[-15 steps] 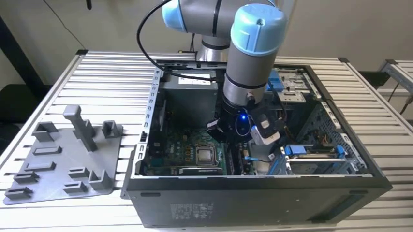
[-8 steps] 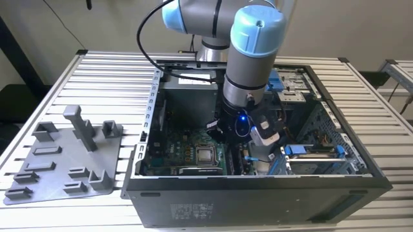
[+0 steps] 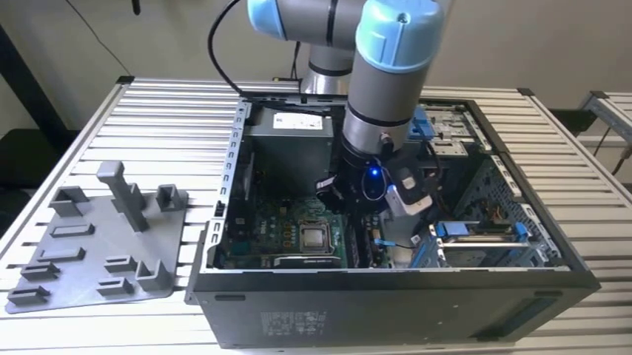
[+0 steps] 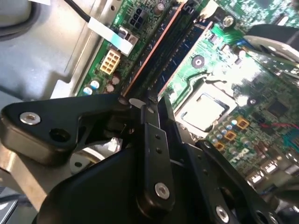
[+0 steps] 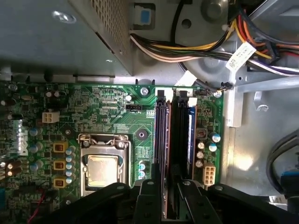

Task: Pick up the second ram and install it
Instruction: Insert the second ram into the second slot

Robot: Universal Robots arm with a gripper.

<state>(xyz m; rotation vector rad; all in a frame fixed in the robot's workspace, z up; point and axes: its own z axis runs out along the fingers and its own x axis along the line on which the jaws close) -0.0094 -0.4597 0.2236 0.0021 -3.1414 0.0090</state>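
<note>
Closed narrow, the gripper (image 5: 169, 203), black fingers (image 5: 149, 200) pinching what looks like the ram (image 5: 172, 186): a thin strip, dark and seen edge-on, standing upright between the tips. Hard to say whether held free above its slot or already partly seated. Gripped by its flat faces, probably, so that the contact edge can point straight down into the slot.

Lined up lengthwise over the slots (image 5: 162, 130) in both wrist views, since long, narrow sockets accept a card only when parallel. Black plastic mostly, one blue (image 5: 190, 135), with coppery lines along the sides. In the second wrist view, gripper (image 4: 156, 105) of matt black metal links, blunt and screw-studded, close over that same row.

Around the slots, the board (image 5: 112, 107): green, glossy, crowded with small round capacitors. Beside them the socket (image 5: 103, 170), a square under a dull metal lid and frame. Past the board's edge, cables (image 5: 187, 46), bundled yellow, black and orange, kept off the board.

In the exterior view, gripper (image 3: 371, 222) reaching steeply down into the open case (image 3: 395, 310), dark sheet metal lying on its side so the board faces up. Well apart, toward the exterior view's left, a grey moulded tray (image 3: 89, 251) on the ribbed table (image 3: 168, 118).
</note>
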